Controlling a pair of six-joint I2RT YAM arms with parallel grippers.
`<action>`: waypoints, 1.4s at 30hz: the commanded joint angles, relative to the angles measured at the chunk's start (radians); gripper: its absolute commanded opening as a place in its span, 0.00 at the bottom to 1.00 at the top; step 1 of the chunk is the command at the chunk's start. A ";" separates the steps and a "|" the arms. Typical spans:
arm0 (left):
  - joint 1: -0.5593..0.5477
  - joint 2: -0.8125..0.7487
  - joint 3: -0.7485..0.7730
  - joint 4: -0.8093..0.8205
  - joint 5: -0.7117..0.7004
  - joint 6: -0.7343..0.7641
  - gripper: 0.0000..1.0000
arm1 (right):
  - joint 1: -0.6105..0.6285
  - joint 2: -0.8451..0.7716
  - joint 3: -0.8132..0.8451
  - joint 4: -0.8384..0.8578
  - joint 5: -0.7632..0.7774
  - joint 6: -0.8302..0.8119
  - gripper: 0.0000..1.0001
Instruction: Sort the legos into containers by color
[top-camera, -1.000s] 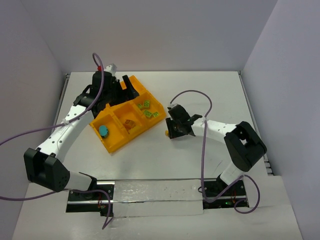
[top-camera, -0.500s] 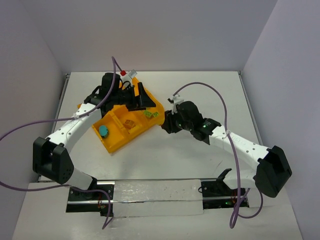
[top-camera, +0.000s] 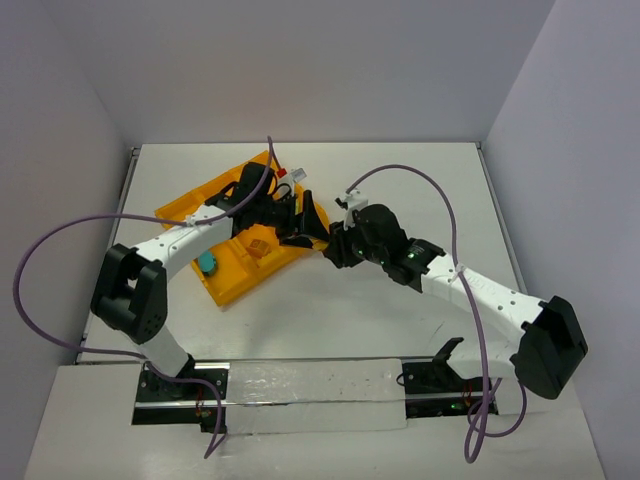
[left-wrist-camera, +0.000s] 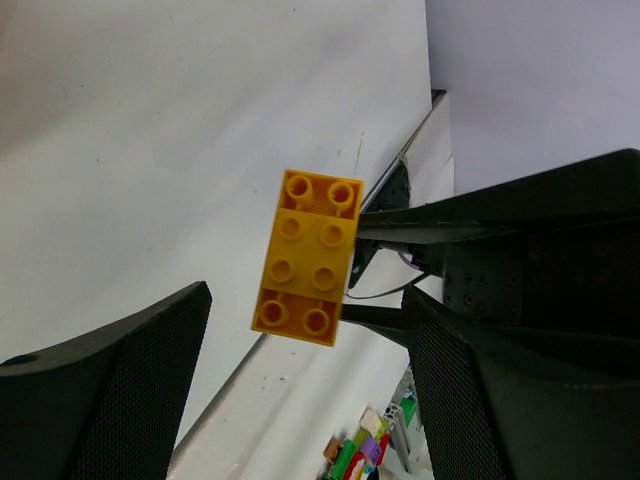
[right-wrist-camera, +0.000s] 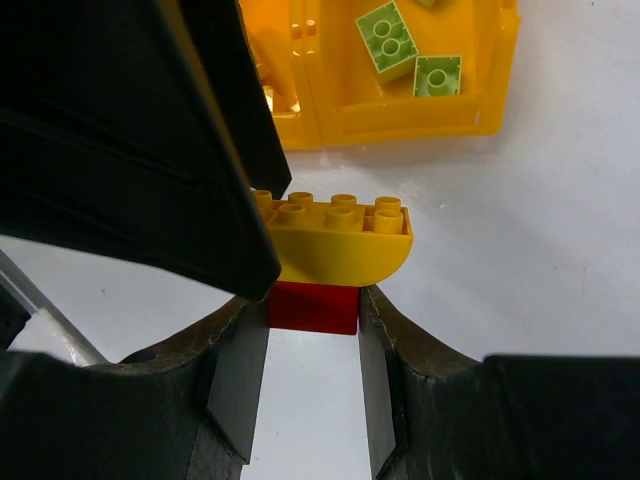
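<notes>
My right gripper is shut on a red brick that carries a curved yellow brick on top. In the top view it hangs just right of the orange-yellow tray. My left gripper reaches over the tray's right corner toward it. In the left wrist view the yellow brick shows stud side on, ahead of the left gripper, whose jaws stand open with gaps on both sides. Four light green legos lie in one compartment. A teal lego and an orange one lie in others.
The left gripper's black finger fills the upper left of the right wrist view, close to the held bricks. Purple cables loop over both arms. A small heap of mixed coloured bricks shows far off, beyond the table's edge.
My left arm swung from the tray's far corner to the right, toward the right gripper, and its jaws narrowed. My right arm carried the red-and-yellow clump up toward the tray's corner.
</notes>
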 joint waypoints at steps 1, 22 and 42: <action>0.000 0.009 0.002 0.078 0.051 -0.034 0.84 | 0.010 -0.047 0.021 0.032 0.029 -0.019 0.09; -0.002 0.019 -0.048 0.235 0.181 -0.121 0.52 | 0.011 -0.076 0.003 0.071 0.038 -0.007 0.09; 0.069 -0.049 -0.044 0.272 0.135 -0.184 0.00 | 0.037 -0.075 -0.043 0.050 0.068 -0.023 0.05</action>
